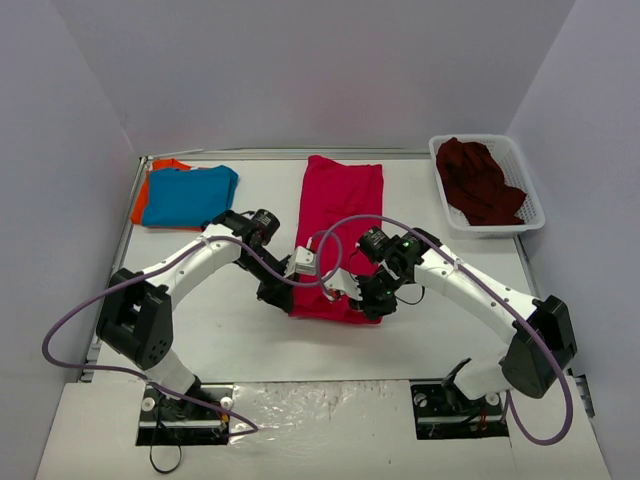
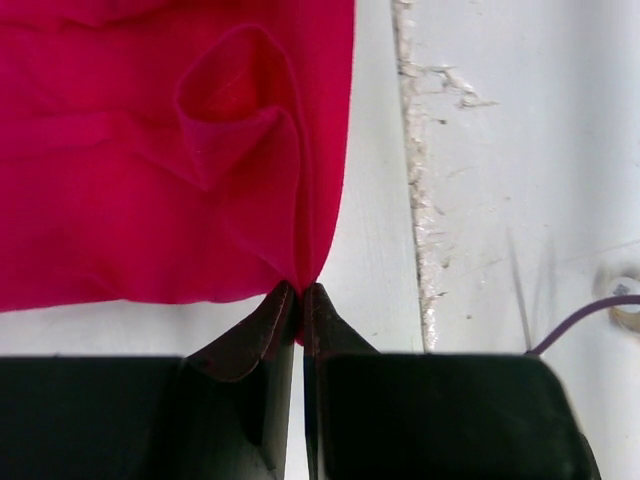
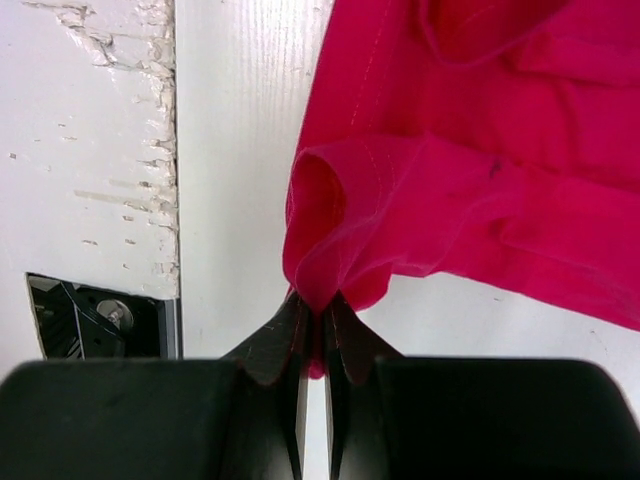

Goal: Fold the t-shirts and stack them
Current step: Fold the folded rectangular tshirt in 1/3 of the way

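Note:
A crimson-pink t-shirt (image 1: 338, 215) lies in a long narrow strip down the middle of the table. My left gripper (image 1: 285, 295) is at its near left corner and my right gripper (image 1: 372, 300) at its near right corner. In the left wrist view the left gripper (image 2: 301, 290) is shut on a pinch of the pink cloth (image 2: 150, 150), which bunches just above the tips. The right gripper (image 3: 322, 305) is likewise shut on a gathered fold of the shirt's hem (image 3: 480, 150). A folded blue t-shirt (image 1: 195, 190) rests on an orange one (image 1: 143, 205) at the back left.
A white mesh basket (image 1: 532, 205) at the back right holds a crumpled dark maroon t-shirt (image 1: 480, 180). Purple cables (image 1: 70, 330) loop from both arms. A worn seam (image 2: 420, 200) runs across the tabletop near the front, with a dark cut-out (image 3: 90, 320) beside the right gripper.

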Controlling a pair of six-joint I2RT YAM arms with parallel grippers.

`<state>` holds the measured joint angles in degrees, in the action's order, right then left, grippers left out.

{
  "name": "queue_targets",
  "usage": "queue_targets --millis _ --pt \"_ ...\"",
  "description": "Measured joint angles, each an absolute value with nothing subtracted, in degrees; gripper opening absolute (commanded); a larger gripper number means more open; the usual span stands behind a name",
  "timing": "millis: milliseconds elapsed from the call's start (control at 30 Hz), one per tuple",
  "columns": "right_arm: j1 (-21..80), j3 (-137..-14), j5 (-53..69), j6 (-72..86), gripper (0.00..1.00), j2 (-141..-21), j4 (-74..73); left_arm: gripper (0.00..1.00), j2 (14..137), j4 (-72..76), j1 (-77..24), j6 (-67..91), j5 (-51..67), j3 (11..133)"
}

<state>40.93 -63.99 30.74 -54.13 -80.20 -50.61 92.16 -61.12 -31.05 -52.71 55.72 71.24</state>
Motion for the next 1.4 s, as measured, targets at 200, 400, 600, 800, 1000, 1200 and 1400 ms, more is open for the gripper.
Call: queue_targets --millis 200,400,600,800,1000,1200,1400 --pt "39.2 -66.2 29.5 -54.4 0.00 -81.9 -50.4 0.02 92.2 -57.7 -31.0 -47.8 51.5 74.0" --pt "37.3 -70.1 28.0 -55.3 0.00 -83.7 -50.3 0.02 92.2 -55.9 -30.9 -45.2 47.2 75.7" --pt "34.5 -73.1 27.5 -56.9 0.00 -86.9 -49.8 0.03 92.2 -51.9 -30.3 -41.8 41.7 76.4" --pt "31.4 -76.4 27.6 -58.4 0.00 -91.2 -48.6 0.02 93.7 -48.3 -29.7 -39.1 37.6 79.9" --pt "28.4 -79.5 27.6 -60.0 0.00 -94.4 -48.4 0.02 97.9 -47.6 -29.4 -38.5 35.7 85.4" --pt "25.8 -82.9 27.5 -61.5 0.00 -97.6 -48.5 0.02 101.9 -47.3 -29.1 -38.5 34.6 90.2" --pt "23.6 -86.3 27.6 -63.1 0.00 -100.9 -48.5 0.02 105.6 -47.5 -28.6 -38.6 34.0 94.7"
